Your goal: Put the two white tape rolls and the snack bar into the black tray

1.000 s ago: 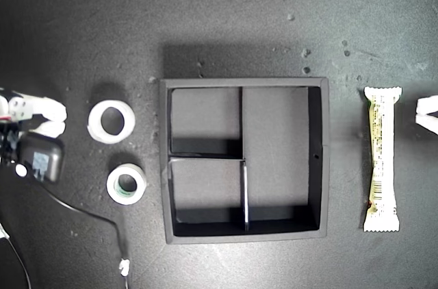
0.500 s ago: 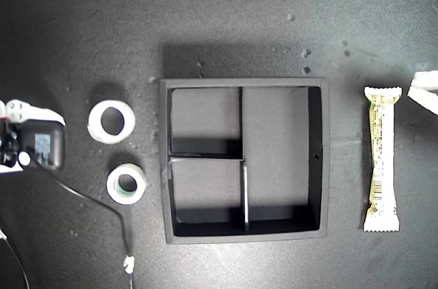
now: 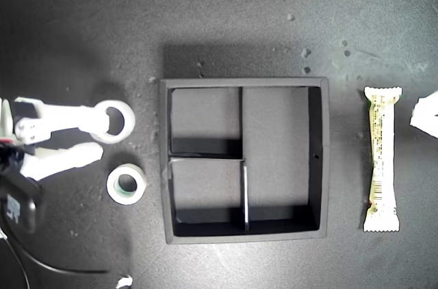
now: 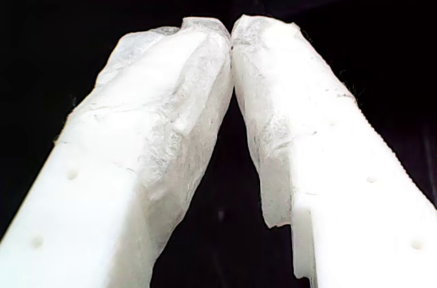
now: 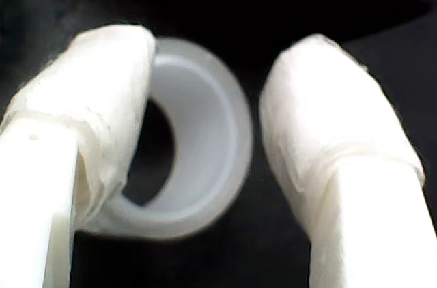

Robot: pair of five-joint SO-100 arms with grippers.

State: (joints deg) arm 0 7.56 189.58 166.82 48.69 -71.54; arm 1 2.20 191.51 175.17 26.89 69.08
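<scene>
The black tray (image 3: 326,159) sits mid-table with all its compartments bare. The larger white tape roll (image 3: 129,119) lies flat toward the exterior view's left. My second gripper (image 3: 101,135) is open at it: one finger overlaps its rim, the other stands apart beside it. In the second wrist view the roll (image 5: 222,145) lies between the spread fingers of my second gripper (image 5: 213,59). The smaller roll (image 3: 126,184), green inside, lies just below. The snack bar (image 3: 382,159) lies lengthwise at the exterior view's right. My first gripper (image 4: 231,29) is shut on nothing.
A white arm part (image 3: 426,114) pokes in at the exterior view's right edge, just right of the snack bar. A black camera block (image 3: 17,210) and a thin cable (image 3: 61,270) trail along the exterior view's lower left. White specks dot the dark tabletop.
My second gripper has swung in from the exterior view's left edge, opened, and reached the larger roll. The white part at the right edge moved slightly down.
</scene>
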